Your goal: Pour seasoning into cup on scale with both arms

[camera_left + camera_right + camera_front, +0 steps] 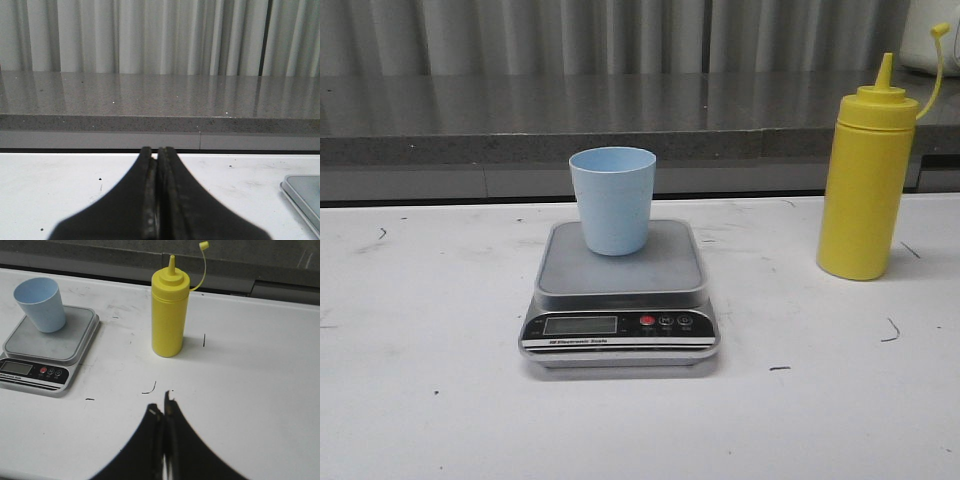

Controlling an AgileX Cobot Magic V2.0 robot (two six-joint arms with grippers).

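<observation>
The pale blue cup point(613, 200) stands upright on the grey platform of the scale point(620, 290) at the middle of the table. To its right stands the yellow seasoning bottle point(868, 180), nozzle bare and its cap hanging on the strap. Neither gripper shows in the front view. My left gripper point(156, 151) is shut and empty over bare table, with a corner of the scale point(305, 195) off to one side. My right gripper point(162, 405) is shut and empty, well short of the seasoning bottle point(169, 315), the cup point(41, 305) and the scale point(45, 352).
A grey stone ledge point(620, 120) runs along the back of the white table point(420, 400), with pale curtains behind it. A white object point(932, 40) sits on the ledge at the far right, behind the bottle's cap.
</observation>
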